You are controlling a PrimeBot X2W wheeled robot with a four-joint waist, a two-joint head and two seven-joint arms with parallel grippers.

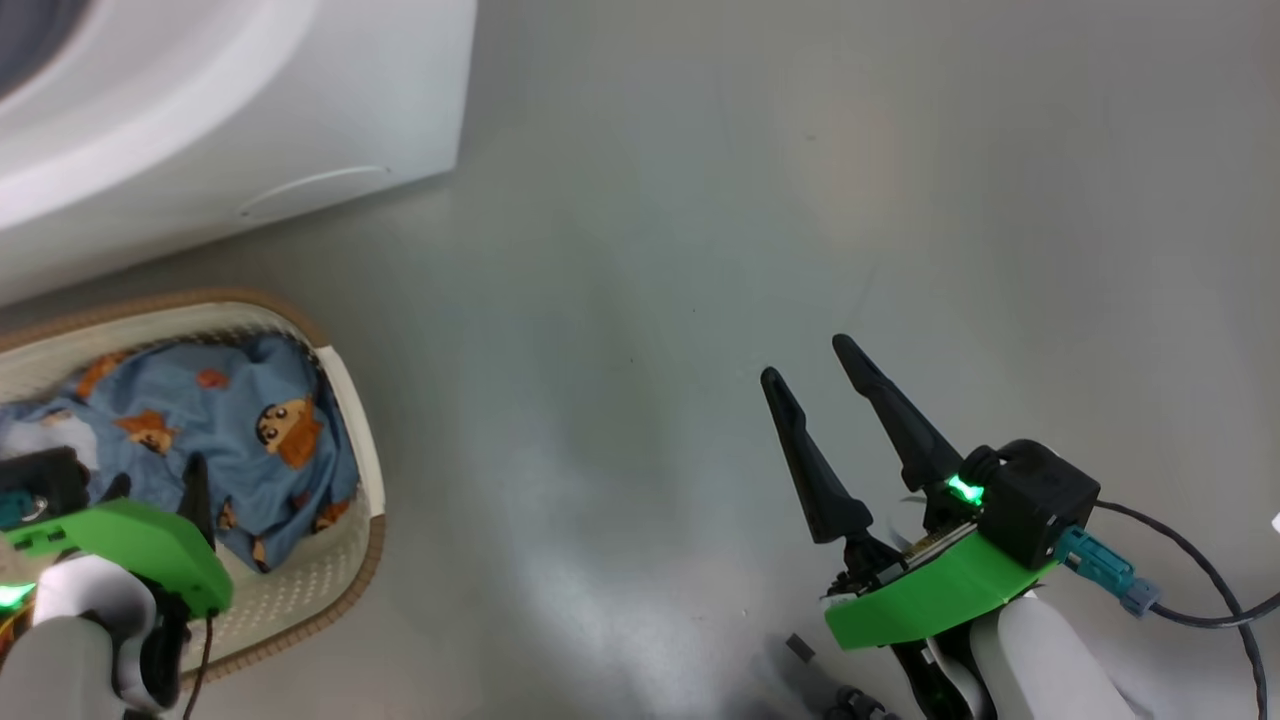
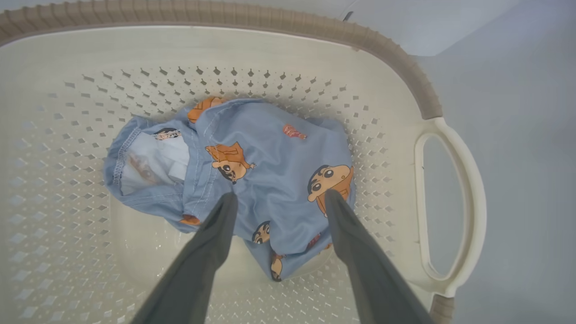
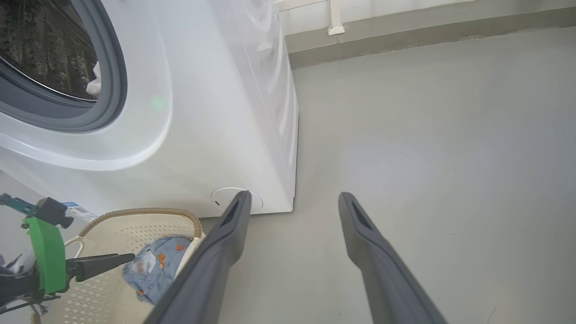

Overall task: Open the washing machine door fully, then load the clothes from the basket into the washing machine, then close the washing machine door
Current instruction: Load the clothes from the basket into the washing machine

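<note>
The cream basket (image 2: 90, 90) stands on the floor in front of the white washing machine (image 3: 216, 112). In it lies a light-blue garment with orange cartoon figures, the clothes (image 2: 270, 171). My left gripper (image 2: 280, 194) is open inside the basket, its fingertips just over the garment with nothing between them. My right gripper (image 1: 805, 360) hangs open over bare floor to the right. The drum mouth (image 3: 45, 49) stands uncovered, with a pale piece of fabric (image 3: 93, 83) at its edge. The washing machine door is out of view.
Grey floor (image 1: 700, 200) spreads to the right of the machine and basket. The basket's white handle (image 2: 472, 180) faces that side. A wall base with a white pipe (image 3: 335, 18) runs behind the machine. A dark cable (image 1: 1200, 580) trails from my right wrist.
</note>
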